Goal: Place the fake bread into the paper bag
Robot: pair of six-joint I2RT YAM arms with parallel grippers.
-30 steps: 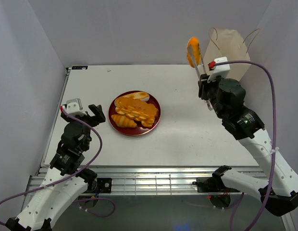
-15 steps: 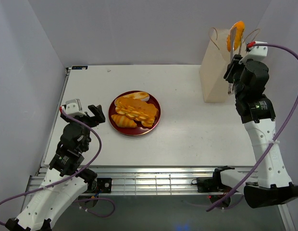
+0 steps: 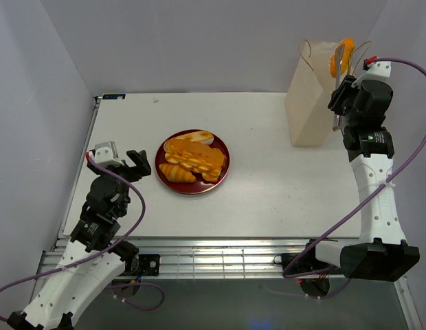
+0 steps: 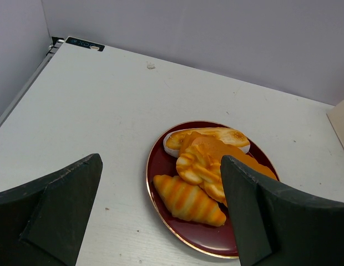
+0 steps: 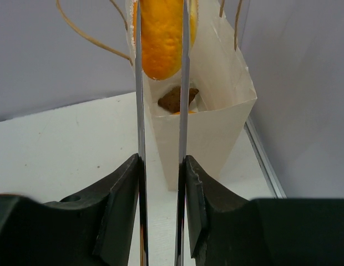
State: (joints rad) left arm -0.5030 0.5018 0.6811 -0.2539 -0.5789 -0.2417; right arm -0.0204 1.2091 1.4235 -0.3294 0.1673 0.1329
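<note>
Since a second ago the right arm has swung from just left of the bag to the far right corner. The right pincer (image 5: 161,210) is clamped on the tongs (image 5: 138,111), whose tips squeeze a long bread (image 5: 161,39), held upright over the open mouth of the bag (image 5: 216,122). A bun (image 5: 175,98) lies inside. A wall stands close behind the bag. The left pincer (image 3: 135,163), jaws apart, hovers beside the plate (image 3: 227,165), well away. Releasing straight down looks like the next move.

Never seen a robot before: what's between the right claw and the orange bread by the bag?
Metal tongs: the right gripper squeezes them and they pinch the bread, seen in the right wrist view.
</note>
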